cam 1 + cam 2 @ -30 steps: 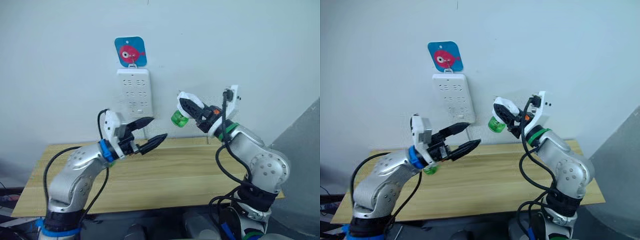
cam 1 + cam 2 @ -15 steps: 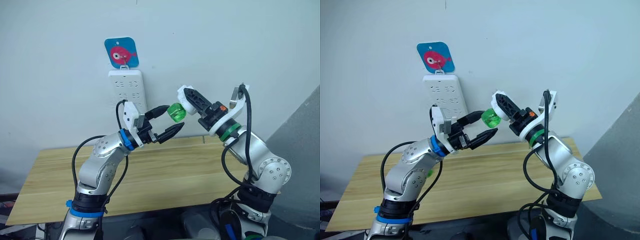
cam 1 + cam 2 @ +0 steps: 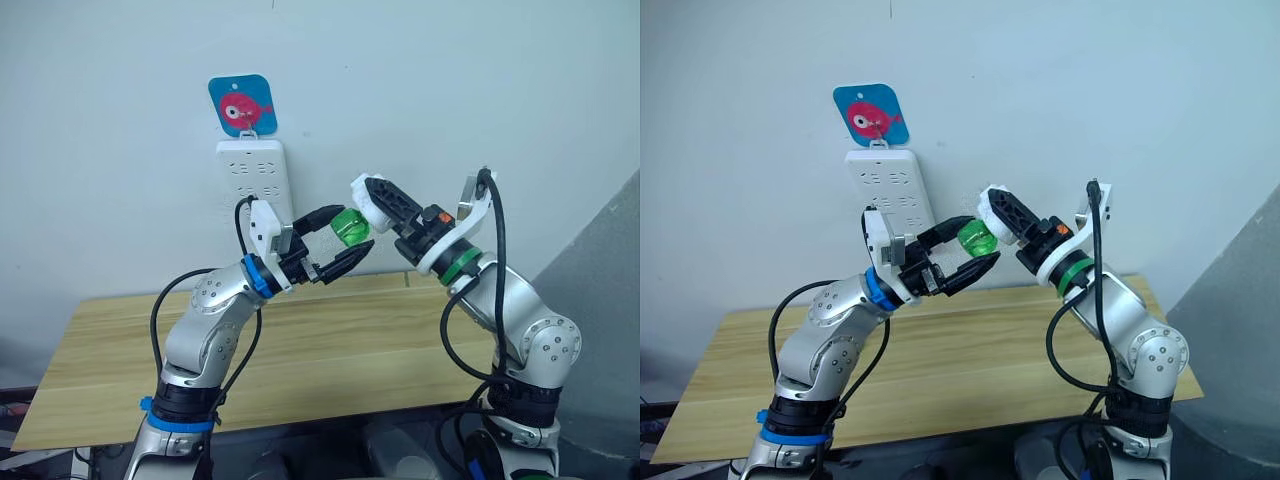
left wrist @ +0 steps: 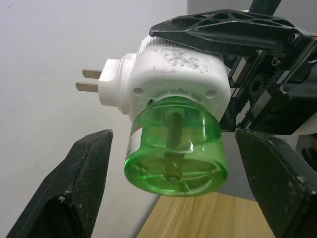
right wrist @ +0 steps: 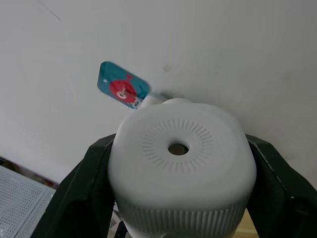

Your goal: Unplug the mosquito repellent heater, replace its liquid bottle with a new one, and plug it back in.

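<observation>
My right gripper (image 3: 377,200) is shut on the white mosquito repellent heater (image 3: 364,189), held in the air in front of the wall. Its two metal prongs (image 4: 91,80) are bare and free of any socket. A translucent green liquid bottle (image 3: 350,226) sits fitted in the heater's underside. My left gripper (image 3: 356,231) is open, one black finger on each side of this bottle (image 4: 176,148), with gaps between them. The heater's ribbed face with its dark hole (image 5: 178,148) shows in the right wrist view. The new one is out of view.
A tall white socket strip (image 3: 255,180) hangs on the wall under a blue tag with a red fish (image 3: 241,105). Below both arms runs a wooden table (image 3: 330,350). A grey panel (image 3: 600,290) stands at the right.
My left gripper rose slightly and moved right until its open fingers flank the green bottle. My right gripper brought the heater slightly left. The camera shifted too.
</observation>
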